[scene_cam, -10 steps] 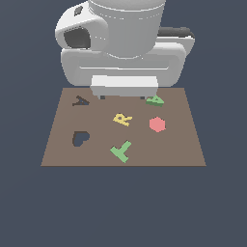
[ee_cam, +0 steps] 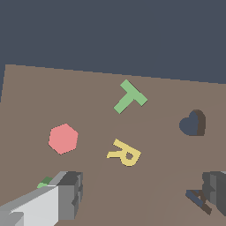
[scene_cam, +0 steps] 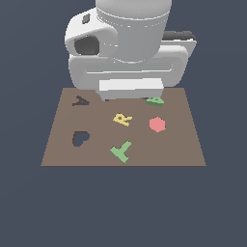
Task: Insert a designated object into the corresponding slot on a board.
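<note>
green A (ee_cam: 44,182) behind one of the fingers (ee_cam: 70,194)

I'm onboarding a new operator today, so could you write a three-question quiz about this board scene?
1. True or false: the green A piece already sits in the A-shaped slot.
2. Which piece lies closest to the heart-shaped cutout? A) red hexagon B) green T piece C) green A piece
3. Fill in: the yellow piece on the board is shaped like the letter ___.

Key: 1. False; it lies at the opposite end of the board's far edge, partly hidden under the hand. 2. B. 3. R.
</note>
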Available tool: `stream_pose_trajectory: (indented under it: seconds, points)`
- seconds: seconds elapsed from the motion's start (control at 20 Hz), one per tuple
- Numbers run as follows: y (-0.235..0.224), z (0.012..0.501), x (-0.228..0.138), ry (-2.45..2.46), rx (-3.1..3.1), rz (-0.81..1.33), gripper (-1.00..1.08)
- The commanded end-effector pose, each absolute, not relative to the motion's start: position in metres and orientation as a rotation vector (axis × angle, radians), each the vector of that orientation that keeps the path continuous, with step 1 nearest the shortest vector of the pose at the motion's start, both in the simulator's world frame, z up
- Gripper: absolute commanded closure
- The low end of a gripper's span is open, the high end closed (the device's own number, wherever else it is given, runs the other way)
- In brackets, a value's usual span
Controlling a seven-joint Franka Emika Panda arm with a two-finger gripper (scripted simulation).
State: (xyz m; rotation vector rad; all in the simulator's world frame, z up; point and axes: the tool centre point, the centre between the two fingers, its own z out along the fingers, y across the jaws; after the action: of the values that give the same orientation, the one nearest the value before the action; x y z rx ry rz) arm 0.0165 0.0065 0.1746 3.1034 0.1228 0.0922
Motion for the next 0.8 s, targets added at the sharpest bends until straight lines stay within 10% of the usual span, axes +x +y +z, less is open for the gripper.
stream_pose_trajectory:
  seconds: [0.0, 0.75]
  points:
    - [0.013, 0.169, 0.015, 0.182, 3.102, 0.088, -0.92]
    - [0.083, 0.104, -0.022, 0.933, 2.986, 0.043, -0.92]
